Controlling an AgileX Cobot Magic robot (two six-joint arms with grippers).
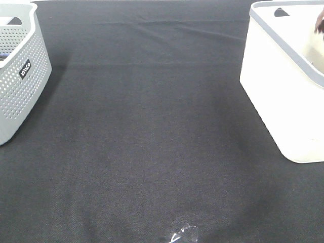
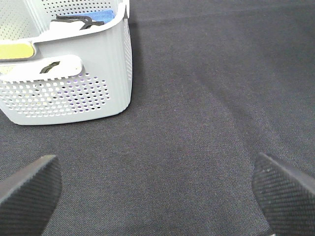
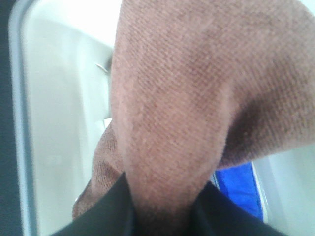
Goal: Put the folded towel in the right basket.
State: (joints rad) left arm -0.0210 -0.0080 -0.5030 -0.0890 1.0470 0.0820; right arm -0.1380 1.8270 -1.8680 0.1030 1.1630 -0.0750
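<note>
Placing step, nearly complete by the look of it. The right gripper (image 3: 162, 216) is clamped on the folded towel (image 3: 172, 98), holding it over the open mouth of the white basket (image 3: 59, 123). The towel is a brown, finely ribbed cloth. It bulges in a thick rounded fold out from the jaws and fills most of the right wrist view. Below the gripper, inside the basket, a blue item (image 3: 238, 189) lies on the floor. The next move probably calls for lowering a little, then parting the jaws so the towel drops inside the walls. The left gripper (image 2: 157, 189) hangs over the black tablecloth (image 1: 152, 126) with its fingers wide apart, a grey perforated basket (image 2: 83, 93) ahead of it.
</note>
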